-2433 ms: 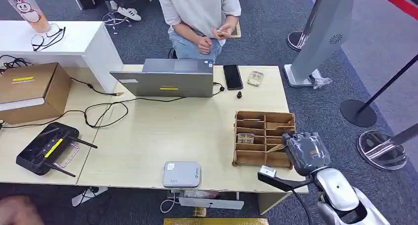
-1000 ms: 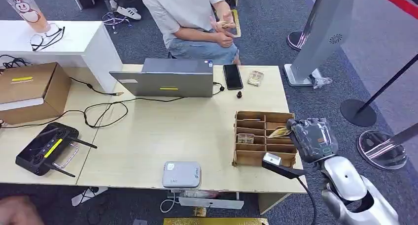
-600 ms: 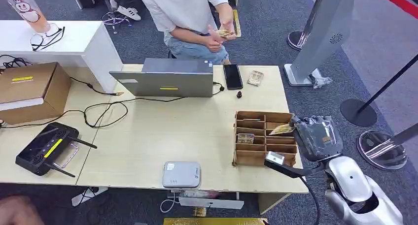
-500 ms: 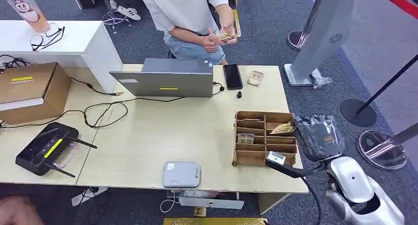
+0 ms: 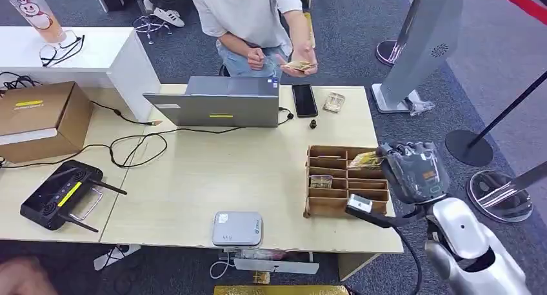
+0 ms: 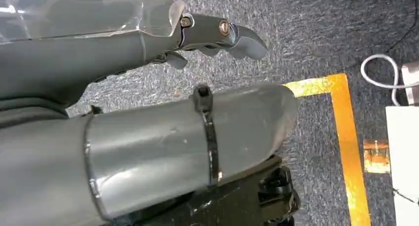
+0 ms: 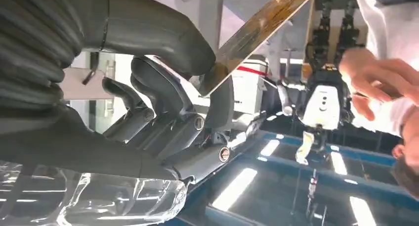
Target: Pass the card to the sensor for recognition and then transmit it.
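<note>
**Card held beside the wooden organiser; desk contents, near to far**

Right hand point(image 5: 416, 172): stood at the right end of the wooden organiser point(image 5: 329, 208), over the table's right edge, with a card point(image 5: 366, 160) pinched between thumb and fingers; the card jutted out over the organiser's upper right compartments. The right wrist view showed the thumb point(image 7: 163, 35) pressed on the card point(image 7: 257, 30).

Left hand point(image 6: 148, 102): hung over grey carpet near a yellow floor marking point(image 6: 346, 132); fingers point(image 6: 237, 35) lay part curled and apart with nothing in them.

Near edge of the table point(image 5: 213, 179): a grey sensor box point(image 5: 238, 228), well apart from the card. Between the two stood the organiser, one middle compartment holding another card point(image 5: 320, 181).

Left side: a black controller point(image 5: 58, 195), a cardboard box point(image 5: 42, 117), black cables point(image 5: 139, 143).

Far edge: an open laptop point(image 5: 222, 102), a black phone point(image 5: 304, 100), a small packet point(image 5: 333, 102).

Beyond the table: a person point(image 5: 251, 17) with one hand point(image 5: 300, 64) held out palm up, holding cards. To the right: a grey stand point(image 5: 419, 50) and barrier-post bases point(image 5: 469, 148).
</note>
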Controlling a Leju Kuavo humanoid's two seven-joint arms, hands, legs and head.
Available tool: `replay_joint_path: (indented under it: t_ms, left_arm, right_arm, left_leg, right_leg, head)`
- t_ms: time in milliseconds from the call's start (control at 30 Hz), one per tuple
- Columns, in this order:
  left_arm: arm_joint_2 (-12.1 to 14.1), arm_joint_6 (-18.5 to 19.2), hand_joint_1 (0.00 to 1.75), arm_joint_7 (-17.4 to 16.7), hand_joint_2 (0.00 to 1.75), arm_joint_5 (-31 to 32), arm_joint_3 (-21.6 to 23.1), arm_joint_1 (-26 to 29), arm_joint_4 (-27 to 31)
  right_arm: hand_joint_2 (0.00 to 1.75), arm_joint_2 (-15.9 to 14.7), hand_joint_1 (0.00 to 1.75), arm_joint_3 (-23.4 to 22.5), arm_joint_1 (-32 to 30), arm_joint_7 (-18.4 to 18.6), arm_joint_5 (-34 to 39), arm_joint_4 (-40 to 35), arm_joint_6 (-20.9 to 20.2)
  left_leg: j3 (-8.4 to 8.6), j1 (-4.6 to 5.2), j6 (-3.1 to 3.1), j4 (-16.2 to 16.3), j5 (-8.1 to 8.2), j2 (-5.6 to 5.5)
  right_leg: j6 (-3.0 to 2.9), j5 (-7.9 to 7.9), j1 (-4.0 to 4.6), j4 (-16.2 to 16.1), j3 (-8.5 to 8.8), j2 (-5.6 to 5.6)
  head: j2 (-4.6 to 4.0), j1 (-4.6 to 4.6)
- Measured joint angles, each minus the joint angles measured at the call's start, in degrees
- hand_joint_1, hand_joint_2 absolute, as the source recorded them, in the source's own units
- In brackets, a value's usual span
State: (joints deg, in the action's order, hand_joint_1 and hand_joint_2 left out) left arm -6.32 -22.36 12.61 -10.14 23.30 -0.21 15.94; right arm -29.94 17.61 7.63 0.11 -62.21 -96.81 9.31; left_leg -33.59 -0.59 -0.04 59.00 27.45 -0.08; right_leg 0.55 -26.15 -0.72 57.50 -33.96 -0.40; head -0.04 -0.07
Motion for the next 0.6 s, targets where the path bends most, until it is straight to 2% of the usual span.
replay_joint_path:
  t_ms: [100, 167, 267, 467, 600]
  left_arm:
    - [0.4, 0.7, 0.00, -0.8, 0.00, 0.0, 0.0, -0.3, -0.8]
    - [0.1, -0.1, 0.00, -1.8, 0.00, -0.1, 0.0, -0.3, -1.4]
    - [-0.8, -0.5, 0.00, -2.0, 0.00, -0.1, 0.0, -0.4, -1.9]
    - [-0.9, -0.8, 0.00, -2.3, 0.00, 0.5, 0.1, -1.0, -2.5]
    - [-1.2, -1.7, 0.00, -5.7, 0.00, 1.4, 0.9, -4.2, -2.5]
  right_arm:
    - [1.75, 0.4, 1.75, 0.8, 2.2, -0.7, 0.7, 1.4, 0.4]
    - [1.75, 1.0, 1.75, 1.8, 4.0, -0.9, 1.1, 2.6, 0.5]
    - [1.75, 2.1, 1.75, 3.1, 6.2, -1.2, 1.2, 4.1, 0.9]
    - [1.75, 4.5, 1.75, 5.1, 8.8, -1.2, 1.5, 6.3, 2.6]
    - [1.75, 6.4, 1.75, 7.0, 11.5, -1.2, 1.0, 8.0, 2.9]
  left_leg:
    - [0.01, 0.00, 0.00, 0.0, 0.00, 0.00]
    - [0.01, 0.00, 0.00, 0.0, 0.00, 0.00]
    - [0.00, 0.00, 0.00, 0.0, 0.00, -0.03]
    - [0.00, 0.00, 0.00, 0.0, 0.00, -0.06]
    - [-0.01, -0.01, 0.01, 0.0, -0.06, -0.07]
  right_leg:
    - [0.00, 0.00, 0.00, 0.0, 0.00, 0.00]
    - [0.00, 0.00, 0.00, 0.0, -0.01, 0.00]
    - [0.00, 0.00, 0.00, 0.0, -0.01, -0.03]
    - [0.00, 0.00, 0.00, 0.0, -0.01, -0.05]
    - [-0.01, 0.02, 0.00, 0.0, 0.00, -0.07]
  head:
    - [0.00, 0.02]
    - [0.00, 0.00]
    - [0.00, 0.02]
    - [0.00, 0.00]
    - [0.00, 0.00]
